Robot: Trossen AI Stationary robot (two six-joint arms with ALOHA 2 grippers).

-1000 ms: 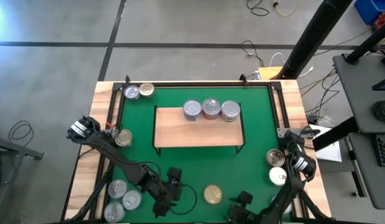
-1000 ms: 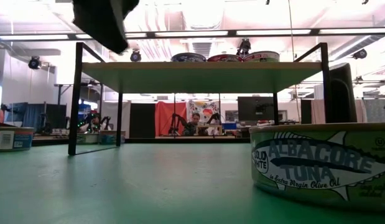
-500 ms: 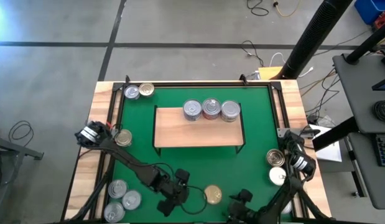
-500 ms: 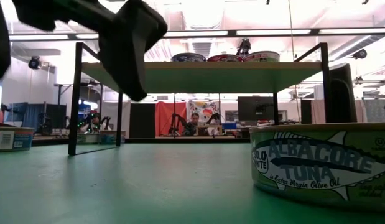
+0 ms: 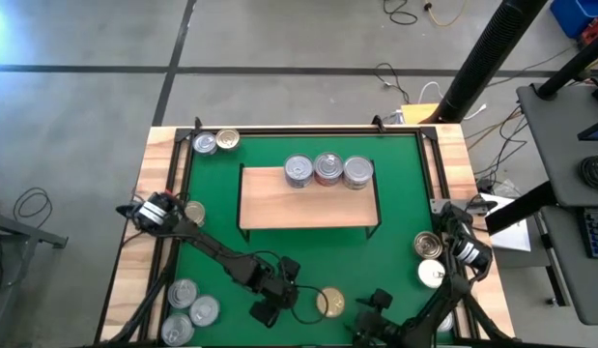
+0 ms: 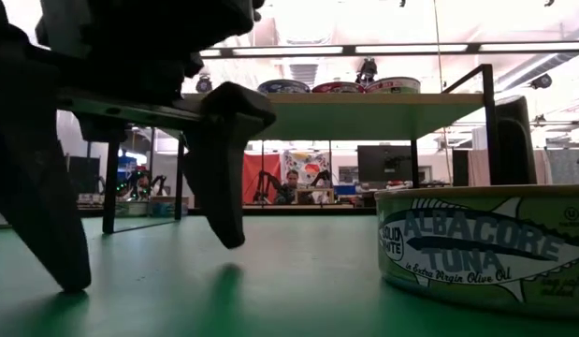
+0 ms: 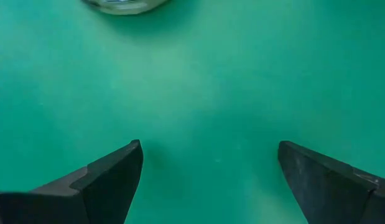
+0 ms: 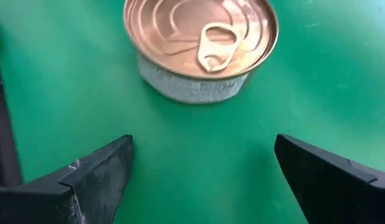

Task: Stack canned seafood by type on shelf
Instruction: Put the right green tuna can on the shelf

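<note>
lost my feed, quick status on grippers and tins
Left gripper open, low over the mat, empty. Right gripper open, empty, facing the gold tin. Three tins on the shelf. Nothing in the way.

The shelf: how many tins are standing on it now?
3. They stand in a row along the far edge of the shelf: left tin, middle tin, right tin. None appears hidden.
</note>
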